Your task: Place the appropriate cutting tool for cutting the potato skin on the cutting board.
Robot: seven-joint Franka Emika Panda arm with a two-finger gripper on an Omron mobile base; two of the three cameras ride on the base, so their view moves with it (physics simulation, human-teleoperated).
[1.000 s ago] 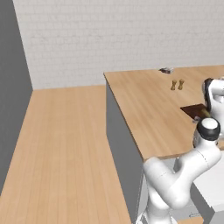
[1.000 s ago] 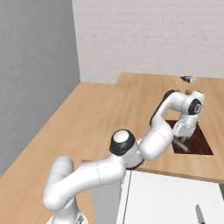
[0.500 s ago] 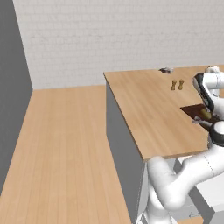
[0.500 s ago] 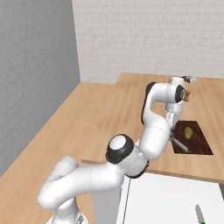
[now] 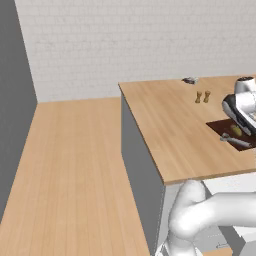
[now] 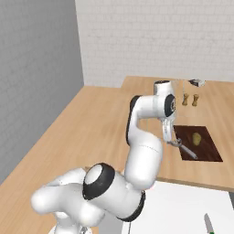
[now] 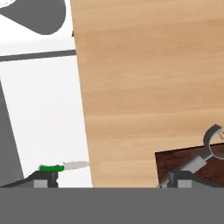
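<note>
The arm has swung up and back since a second ago, leaving the peeler [image 6: 185,149] lying on the cutting board [image 6: 208,147] beside the potato [image 6: 197,137], and the gripper [image 7: 109,181], jaws spread wide and empty, suggests placement is done

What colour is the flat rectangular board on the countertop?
Dark brown; the flat rectangular board shows best in the right base view.

Light wood countertop [image 5: 170,130] bears cutting board [image 6: 206,145]; two shakers [image 5: 202,96].
</note>
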